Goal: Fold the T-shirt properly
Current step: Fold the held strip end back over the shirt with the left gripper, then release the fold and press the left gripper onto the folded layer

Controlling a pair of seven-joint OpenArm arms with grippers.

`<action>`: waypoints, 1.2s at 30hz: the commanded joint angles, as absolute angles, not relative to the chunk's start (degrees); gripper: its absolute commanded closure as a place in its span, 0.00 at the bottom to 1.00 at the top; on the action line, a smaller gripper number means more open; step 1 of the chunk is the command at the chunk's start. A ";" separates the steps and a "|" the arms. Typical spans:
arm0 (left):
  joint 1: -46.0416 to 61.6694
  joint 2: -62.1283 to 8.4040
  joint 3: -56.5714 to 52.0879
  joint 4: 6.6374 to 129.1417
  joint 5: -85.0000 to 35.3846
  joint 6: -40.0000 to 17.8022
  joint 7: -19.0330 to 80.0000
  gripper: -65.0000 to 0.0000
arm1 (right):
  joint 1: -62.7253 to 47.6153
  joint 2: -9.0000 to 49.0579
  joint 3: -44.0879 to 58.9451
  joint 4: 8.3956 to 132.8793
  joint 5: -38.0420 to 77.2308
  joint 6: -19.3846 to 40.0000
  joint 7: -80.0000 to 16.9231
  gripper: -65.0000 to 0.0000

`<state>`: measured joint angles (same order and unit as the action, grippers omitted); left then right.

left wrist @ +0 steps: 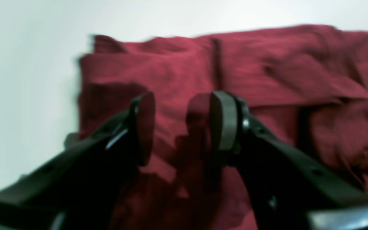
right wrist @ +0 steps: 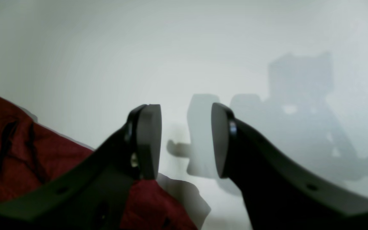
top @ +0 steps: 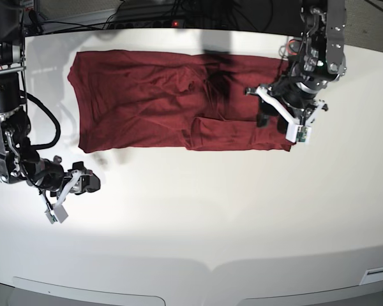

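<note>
The dark red T-shirt (top: 147,95) lies spread flat across the far half of the white table, with one sleeve folded across its lower right part (top: 242,134). My left gripper (top: 266,116) hovers over the shirt's right end. In the left wrist view the left gripper (left wrist: 182,124) is open, with only wrinkled T-shirt (left wrist: 267,73) showing below the gap. My right gripper (top: 96,183) hovers over bare table, just off the shirt's front left corner. The right gripper (right wrist: 186,140) is open and empty, and the T-shirt (right wrist: 18,153) edge lies to its lower left.
The white table (top: 210,210) stretches from the shirt to the front edge. Dark cables (top: 153,19) run along the table's back edge. The right arm's base (top: 3,95) stands at the left side, the left arm's (top: 325,38) at the back right.
</note>
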<state>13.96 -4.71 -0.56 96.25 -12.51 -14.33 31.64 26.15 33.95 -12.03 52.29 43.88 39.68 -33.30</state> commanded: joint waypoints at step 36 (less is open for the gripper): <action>8.69 -4.45 22.85 97.10 -6.31 0.01 19.11 0.81 | 27.90 34.94 -11.60 53.12 43.72 40.00 -32.21 0.60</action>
